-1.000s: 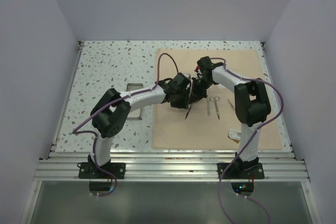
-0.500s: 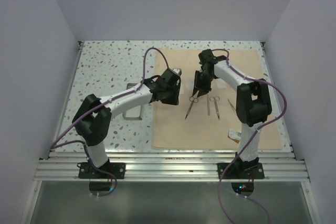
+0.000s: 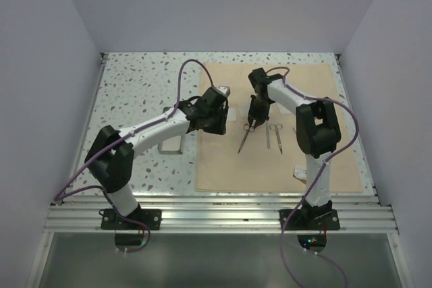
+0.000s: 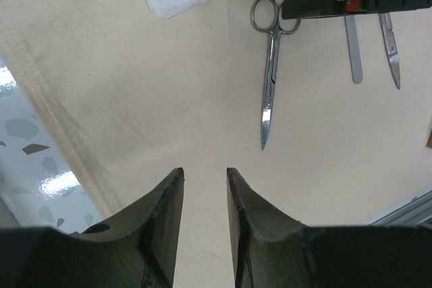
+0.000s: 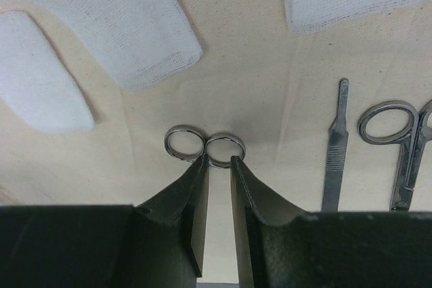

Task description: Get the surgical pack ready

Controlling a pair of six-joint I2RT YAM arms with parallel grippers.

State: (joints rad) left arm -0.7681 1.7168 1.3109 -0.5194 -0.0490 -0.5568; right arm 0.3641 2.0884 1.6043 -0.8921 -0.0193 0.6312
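The tan cloth sheet (image 3: 270, 170) lies flat on the right half of the table. Long steel scissors (image 3: 244, 138) (image 4: 270, 79) rest on it, tips toward the near edge. My right gripper (image 3: 255, 114) (image 5: 218, 161) hangs just over their ring handles (image 5: 206, 146), jaws open by a narrow gap with the rim of one ring showing between them. A thin scalpel handle (image 5: 335, 146) and smaller scissors (image 5: 398, 146) lie beside them. White gauze squares (image 5: 131, 25) sit farther back. My left gripper (image 3: 217, 118) (image 4: 204, 173) is open and empty over the cloth's left part. The grey tray (image 3: 172, 145) is partly under the left arm.
A small white packet (image 3: 302, 173) lies near the cloth's front right corner. Another thin steel tool (image 3: 297, 133) is right of the small scissors. Speckled tabletop (image 3: 135, 92) extends left of the cloth; walls close in the table on three sides.
Both grippers met over the cloth's middle a second ago. The left arm has since drawn back left, the right gripper has opened, and the long scissors now lie on the cloth.
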